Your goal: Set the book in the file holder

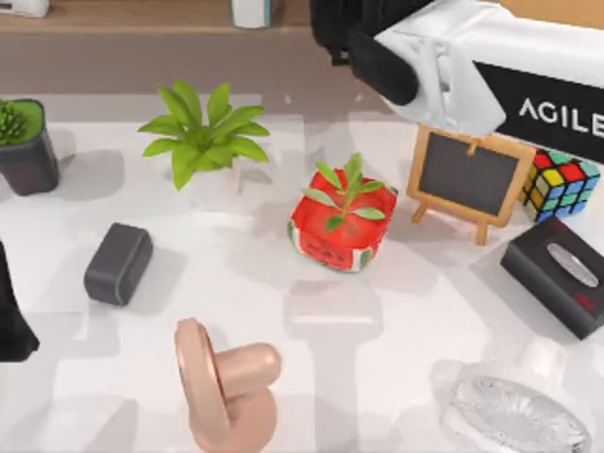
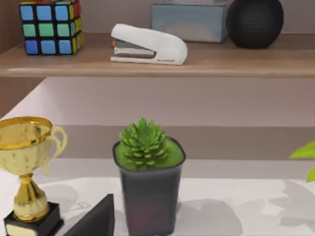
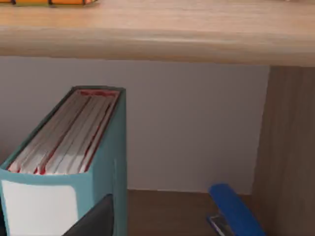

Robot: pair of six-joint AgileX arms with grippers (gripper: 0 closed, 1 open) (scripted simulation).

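While the right arm (image 1: pixel 491 66) reaches over the table's (image 1: pixel 283 293) far right corner, its wrist view shows a teal file holder (image 3: pixel 98 167) packed with files, standing upright under a wooden shelf (image 3: pixel 157 34). Whether either pincer is parted or closed, I cannot tell. Left arm (image 1: pixel 14 311) sits at the left edge.

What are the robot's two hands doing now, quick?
Left gripper: at the table's left edge; can't tell.
Right gripper: near the teal file holder; can't tell.
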